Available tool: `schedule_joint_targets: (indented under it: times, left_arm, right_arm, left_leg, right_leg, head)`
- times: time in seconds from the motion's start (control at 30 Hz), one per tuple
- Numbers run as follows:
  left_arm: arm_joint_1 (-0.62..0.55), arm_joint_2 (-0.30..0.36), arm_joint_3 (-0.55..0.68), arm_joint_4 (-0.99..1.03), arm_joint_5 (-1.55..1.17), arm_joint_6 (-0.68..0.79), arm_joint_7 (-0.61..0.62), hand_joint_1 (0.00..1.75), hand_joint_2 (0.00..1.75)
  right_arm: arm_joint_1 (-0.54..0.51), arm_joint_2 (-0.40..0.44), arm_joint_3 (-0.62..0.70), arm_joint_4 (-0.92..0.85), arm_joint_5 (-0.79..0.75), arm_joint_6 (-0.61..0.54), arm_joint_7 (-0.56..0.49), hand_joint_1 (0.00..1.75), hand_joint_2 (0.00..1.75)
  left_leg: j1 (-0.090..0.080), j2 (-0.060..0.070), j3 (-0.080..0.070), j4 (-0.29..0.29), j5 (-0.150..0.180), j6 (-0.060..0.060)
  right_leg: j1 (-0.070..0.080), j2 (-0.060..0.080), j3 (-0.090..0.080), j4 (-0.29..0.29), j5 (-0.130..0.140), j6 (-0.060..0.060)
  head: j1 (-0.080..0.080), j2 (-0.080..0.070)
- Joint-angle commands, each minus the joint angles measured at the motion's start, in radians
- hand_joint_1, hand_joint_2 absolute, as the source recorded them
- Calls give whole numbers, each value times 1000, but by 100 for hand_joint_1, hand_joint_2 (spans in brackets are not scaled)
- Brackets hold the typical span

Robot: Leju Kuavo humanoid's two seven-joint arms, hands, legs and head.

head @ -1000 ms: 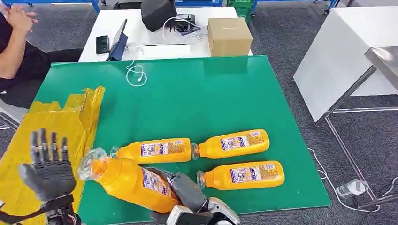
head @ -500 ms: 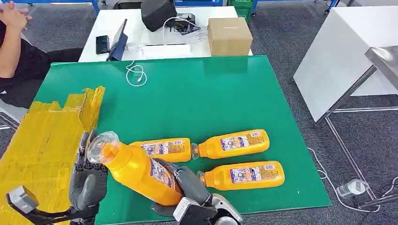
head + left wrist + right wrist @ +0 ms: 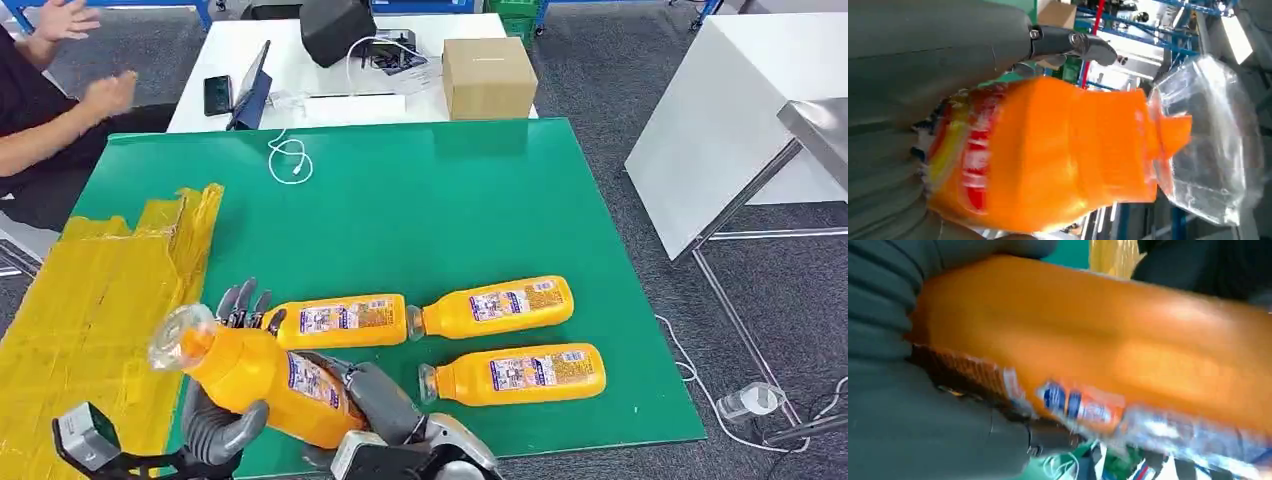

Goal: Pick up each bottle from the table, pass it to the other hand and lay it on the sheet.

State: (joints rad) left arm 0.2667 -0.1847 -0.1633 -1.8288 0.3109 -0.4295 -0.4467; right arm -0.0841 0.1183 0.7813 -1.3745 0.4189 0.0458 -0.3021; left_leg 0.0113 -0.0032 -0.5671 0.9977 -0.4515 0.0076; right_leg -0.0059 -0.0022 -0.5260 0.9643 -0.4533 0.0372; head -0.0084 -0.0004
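An orange bottle (image 3: 262, 375) with a clear cap hangs tilted over the near edge of the green table (image 3: 420, 200), cap toward the yellow sheet (image 3: 90, 300). My right hand (image 3: 378, 402) grips its lower body from beneath. My left hand (image 3: 215, 428) cups the bottle's upper part: fingers (image 3: 241, 299) stand straight behind it and the thumb lies under it, not closed around. In the left wrist view the bottle (image 3: 1058, 150) lies against the palm; in the right wrist view it (image 3: 1098, 355) fills my grip. Three more orange bottles (image 3: 335, 320) (image 3: 495, 305) (image 3: 520, 372) lie on the table.
A person (image 3: 55, 120) sits at the far left with hands raised. A white cable (image 3: 290, 158) lies on the table's far side. Beyond it a white desk (image 3: 300, 60) carries a cardboard box (image 3: 488, 75) and a phone (image 3: 217, 95). A white table (image 3: 740, 110) stands to the right.
My left hand has swung from over the sheet in to the bottle and now cups it. The right hand has shifted the bottle slightly leftward. The person's hands have moved.
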Motion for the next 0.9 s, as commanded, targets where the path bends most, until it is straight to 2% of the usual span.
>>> schedule_joint_targets:
  times: [0.03,0.23,0.27,0.7,0.9]
  left_arm:
    - [-43,45,-63,60,-25,-8,3,0,175]
    - [-52,61,-73,85,-82,17,3,0,175]
    - [-54,60,-68,88,-95,25,-4,175,175]
    - [-63,60,-58,90,-174,46,-20,175,175]
    - [-80,45,-46,60,-326,142,-48,175,175]
  right_arm:
    - [-121,26,95,195,33,37,10,175,175]
    - [-149,32,141,227,57,45,8,175,175]
    - [-152,33,145,227,58,46,8,175,175]
    - [-163,35,147,234,59,40,13,175,175]
    - [-166,37,124,219,65,8,35,175,175]
  left_leg:
    - [0,1,3,-2,0,0]
    - [0,0,3,-2,0,0]
    - [0,1,4,-2,0,0]
    - [0,0,2,-1,0,0]
    - [0,-1,2,-1,0,0]
  right_leg:
    - [0,1,3,-1,0,-1]
    - [0,0,3,-2,0,-1]
    - [0,1,4,-2,0,-1]
    - [0,0,2,-1,0,-1]
    - [0,-1,2,-1,-1,-1]
  head:
    - [0,0]
    - [0,0]
    - [0,0]
    - [0,0]
    - [0,0]
